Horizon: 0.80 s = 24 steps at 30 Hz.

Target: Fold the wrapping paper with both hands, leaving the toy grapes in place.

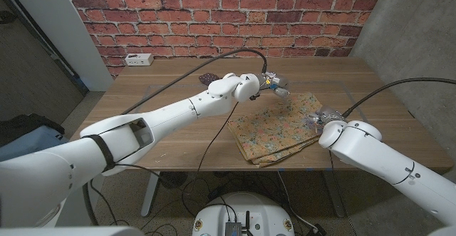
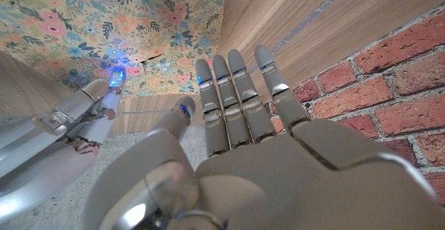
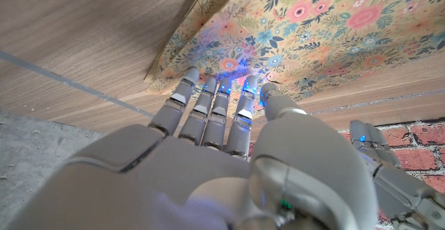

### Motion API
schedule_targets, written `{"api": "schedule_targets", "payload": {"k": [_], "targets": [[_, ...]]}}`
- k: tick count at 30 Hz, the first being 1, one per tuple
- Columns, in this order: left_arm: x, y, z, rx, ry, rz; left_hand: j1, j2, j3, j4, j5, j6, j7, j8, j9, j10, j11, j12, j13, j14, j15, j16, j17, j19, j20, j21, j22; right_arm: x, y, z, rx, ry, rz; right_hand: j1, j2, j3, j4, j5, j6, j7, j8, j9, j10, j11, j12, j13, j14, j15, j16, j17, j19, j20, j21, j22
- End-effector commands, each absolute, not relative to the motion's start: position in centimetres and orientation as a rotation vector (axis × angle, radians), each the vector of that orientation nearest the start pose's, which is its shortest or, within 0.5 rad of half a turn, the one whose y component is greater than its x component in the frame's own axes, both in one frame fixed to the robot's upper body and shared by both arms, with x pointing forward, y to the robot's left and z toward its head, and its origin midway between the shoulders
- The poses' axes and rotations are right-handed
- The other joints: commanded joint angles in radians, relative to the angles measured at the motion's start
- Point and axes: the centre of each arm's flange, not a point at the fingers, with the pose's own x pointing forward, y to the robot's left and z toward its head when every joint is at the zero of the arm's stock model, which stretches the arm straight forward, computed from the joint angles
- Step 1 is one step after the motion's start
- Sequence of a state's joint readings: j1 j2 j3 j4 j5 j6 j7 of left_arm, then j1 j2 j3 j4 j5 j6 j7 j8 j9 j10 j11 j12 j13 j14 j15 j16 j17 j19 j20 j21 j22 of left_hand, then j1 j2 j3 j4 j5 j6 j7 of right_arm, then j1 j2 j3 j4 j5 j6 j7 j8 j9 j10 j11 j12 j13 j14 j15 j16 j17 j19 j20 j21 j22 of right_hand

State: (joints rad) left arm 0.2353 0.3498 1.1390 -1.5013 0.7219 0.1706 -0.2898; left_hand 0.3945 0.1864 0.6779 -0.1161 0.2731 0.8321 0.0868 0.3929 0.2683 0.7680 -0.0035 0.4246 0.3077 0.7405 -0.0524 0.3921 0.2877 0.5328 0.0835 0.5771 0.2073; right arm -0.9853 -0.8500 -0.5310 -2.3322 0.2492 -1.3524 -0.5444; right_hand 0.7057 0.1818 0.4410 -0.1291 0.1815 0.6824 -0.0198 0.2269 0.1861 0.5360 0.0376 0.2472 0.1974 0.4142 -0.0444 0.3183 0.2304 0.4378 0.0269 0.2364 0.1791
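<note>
**Room and surroundings**

Red brick wall (image 1: 214,15) behind a wooden table (image 1: 171,86). Grey concrete wall (image 1: 413,29) at the right; pale panel (image 1: 68,29) at the left. White box lies on the table's far left corner. Grey floor (image 1: 78,115) with loose cables (image 1: 185,190) under the table. Lighting even, indoor.

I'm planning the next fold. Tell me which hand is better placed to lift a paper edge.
Probably the right hand: its fingers sit at the edge of the wrapping paper, by a raised corner. The left hand hangs open above the paper's far side, touching nothing.
</note>
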Motion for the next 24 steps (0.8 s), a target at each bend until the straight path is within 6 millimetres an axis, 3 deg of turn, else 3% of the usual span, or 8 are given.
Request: {"api": "schedule_targets", "payload": {"k": [1,7,18,24], "targets": [[59.8,-6.1,6.6,1.885,-0.688,-0.363,0.019,0.005,0.030,-0.004,0.020,0.020,0.000,0.012,0.008,0.018,0.003,0.009,0.009,0.022,0.001,0.005,0.002,0.015,-0.002,0.009,0.000,49.9,-26.1,-6.7,-0.947,0.090,-0.334,0.012,0.003,0.005,0.003,0.002,0.010,0.000,-0.005,0.002,0.010,0.000,0.000,0.002,0.000,-0.033,0.005,0.002,0.005,0.004,0.001,0.004],[60.6,-6.2,6.2,1.911,-0.623,-0.411,0.012,-0.001,0.042,0.006,0.034,0.012,-0.002,0.012,0.014,0.017,0.002,0.008,0.016,0.018,0.000,0.001,0.004,-0.017,0.003,0.000,-0.003,50.0,-26.0,-6.6,-0.949,0.088,-0.332,0.012,0.002,0.004,0.004,0.002,0.010,0.000,-0.007,0.002,0.011,0.000,-0.002,0.002,0.001,-0.032,0.006,0.003,0.005,0.004,0.000,0.004],[61.7,-6.9,5.2,1.983,-0.496,-0.483,0.020,0.012,0.055,0.019,0.049,0.041,0.003,0.031,0.026,0.047,0.007,0.022,0.031,0.048,0.000,0.028,0.034,-0.025,0.007,0.005,-0.003,50.0,-26.1,-6.7,-0.946,0.094,-0.335,0.011,0.002,0.004,0.007,0.002,0.013,0.001,-0.010,0.002,0.012,-0.004,-0.004,0.003,0.001,-0.032,0.006,0.004,0.004,0.005,-0.001,0.004],[62.6,-7.4,4.8,2.022,-0.430,-0.532,-0.025,-0.027,0.042,0.047,0.067,-0.091,-0.003,-0.014,0.040,-0.068,0.008,-0.016,0.059,-0.069,0.024,-0.026,0.051,-0.118,0.026,-0.012,-0.002,50.1,-26.1,-6.6,-0.949,0.090,-0.333,0.011,0.002,0.005,0.007,0.002,0.014,0.002,-0.012,0.002,0.015,0.000,-0.004,0.003,0.001,-0.033,0.005,0.004,0.004,0.006,-0.001,0.004]]}}
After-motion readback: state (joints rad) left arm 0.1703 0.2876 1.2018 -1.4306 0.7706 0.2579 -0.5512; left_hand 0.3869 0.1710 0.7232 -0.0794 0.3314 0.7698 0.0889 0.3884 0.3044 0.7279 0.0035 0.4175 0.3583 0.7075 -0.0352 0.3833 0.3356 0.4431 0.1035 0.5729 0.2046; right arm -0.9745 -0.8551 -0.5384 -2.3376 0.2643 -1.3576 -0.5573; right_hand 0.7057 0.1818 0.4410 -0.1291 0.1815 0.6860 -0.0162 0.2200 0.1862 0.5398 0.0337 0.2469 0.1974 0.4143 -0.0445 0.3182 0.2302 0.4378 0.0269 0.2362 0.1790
